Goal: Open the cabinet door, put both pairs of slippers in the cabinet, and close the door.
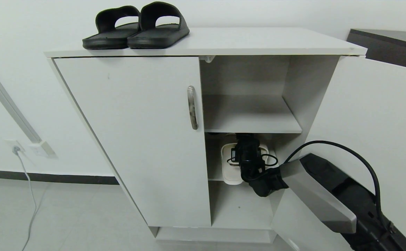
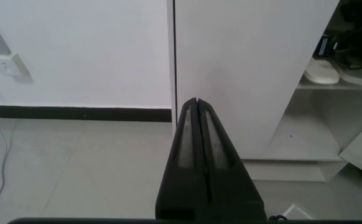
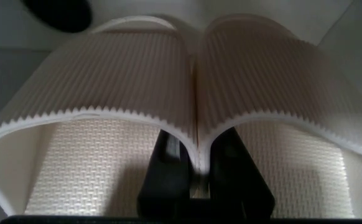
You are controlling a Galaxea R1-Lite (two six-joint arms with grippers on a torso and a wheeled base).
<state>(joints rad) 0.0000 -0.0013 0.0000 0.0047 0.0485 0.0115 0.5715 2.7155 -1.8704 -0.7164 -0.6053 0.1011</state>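
Two pairs of slippers are sitting in different places: the black slippers (image 1: pixel 136 28) are resting on top of the cabinet (image 1: pixel 293 40), near its front edge, while the white slippers (image 1: pixel 231 167) are lying on the lower shelf (image 1: pixel 215 169) behind the open right door (image 1: pixel 373 139). One risk is looming at release: the white pair's near ends are appearing to overhang the shelf's front edge, so a withdrawing arm could be dragging them back out, or they could be tipping to the floor. Another is the arm's looping cable (image 1: pixel 345 150), which is hanging close to the open door and could be snagging on it. A bump to the cabinet could also be sending the black pair off the top. The right gripper (image 3: pixel 196 177) is reaching inside the cabinet, its jaws clenched narrowly on the two inner strap edges, pinching both white slippers together. The left gripper (image 2: pixel 196 106) is hanging before the closed left door (image 1: pixel 133 139), its jaws pressed fully together and grasping nothing.
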